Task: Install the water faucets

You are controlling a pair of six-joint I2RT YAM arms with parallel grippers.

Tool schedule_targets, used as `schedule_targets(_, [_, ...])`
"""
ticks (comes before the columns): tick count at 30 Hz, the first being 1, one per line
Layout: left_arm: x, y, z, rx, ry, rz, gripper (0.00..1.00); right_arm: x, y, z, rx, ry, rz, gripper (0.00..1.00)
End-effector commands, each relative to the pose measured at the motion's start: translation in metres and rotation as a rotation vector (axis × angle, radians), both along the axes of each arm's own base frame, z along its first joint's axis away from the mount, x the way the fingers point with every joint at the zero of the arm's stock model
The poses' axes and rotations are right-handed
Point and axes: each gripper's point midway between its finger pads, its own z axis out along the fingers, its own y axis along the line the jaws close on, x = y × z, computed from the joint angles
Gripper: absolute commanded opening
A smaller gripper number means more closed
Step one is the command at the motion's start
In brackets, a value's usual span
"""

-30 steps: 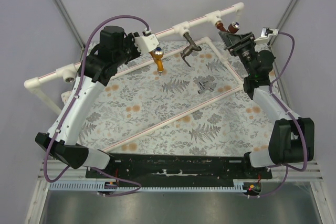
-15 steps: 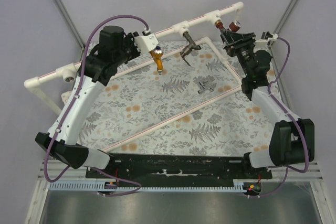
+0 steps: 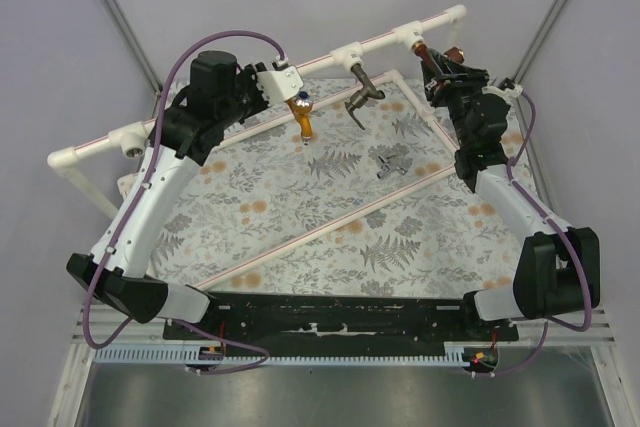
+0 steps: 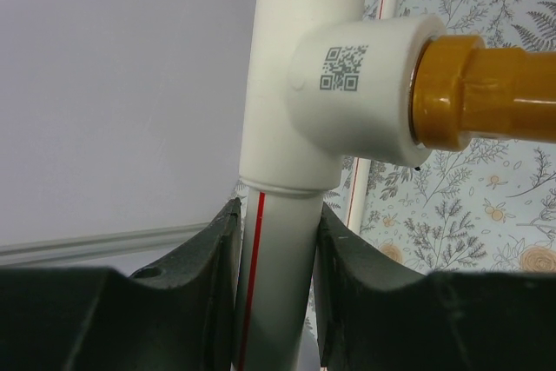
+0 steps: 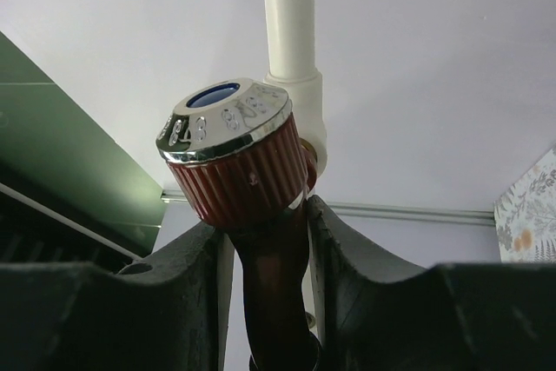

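Right wrist has rolled over the last second. The white camera bracket (image 3: 505,87), which first sat up level with the fingers, now lies lower, on the near side of the wrist. The right gripper (image 3: 446,67) turned with it: its broad dark body, seen flat from above at first, now shows narrower and more edge-on. The reddish-brown faucet (image 3: 453,53) clamped between the fingers has turned as well. Its silver cap face was plainly visible from overhead before; now I see mostly the red side, and the cap has shifted slightly right and toward me. The purple cable (image 3: 528,125) at that wrist has pulled in from a wide loop to lie closer to the forearm.
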Motion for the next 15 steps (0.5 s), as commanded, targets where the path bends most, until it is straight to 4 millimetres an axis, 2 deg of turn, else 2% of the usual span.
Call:
schedule_targets(1, [-0.044,-0.031,-0.035,-0.161,0.234,-0.059,0.02,0.015,-0.043,-0.009,0.125,0.068,-0.173,0.02])
schedule_targets(10, [-0.041,-0.029,-0.034,-0.155,0.229,-0.046,0.02,0.009,-0.043,0.011,0.073,-0.016,-0.185,0.52])
schedule_targets(13, [-0.04,-0.029,-0.034,-0.154,0.227,-0.045,0.02,0.006,-0.045,0.014,0.049,-0.043,-0.2,0.65])
schedule_targets(15, [-0.04,-0.028,-0.034,-0.153,0.227,-0.041,0.02,0.004,-0.046,0.017,0.031,-0.064,-0.21,0.67])
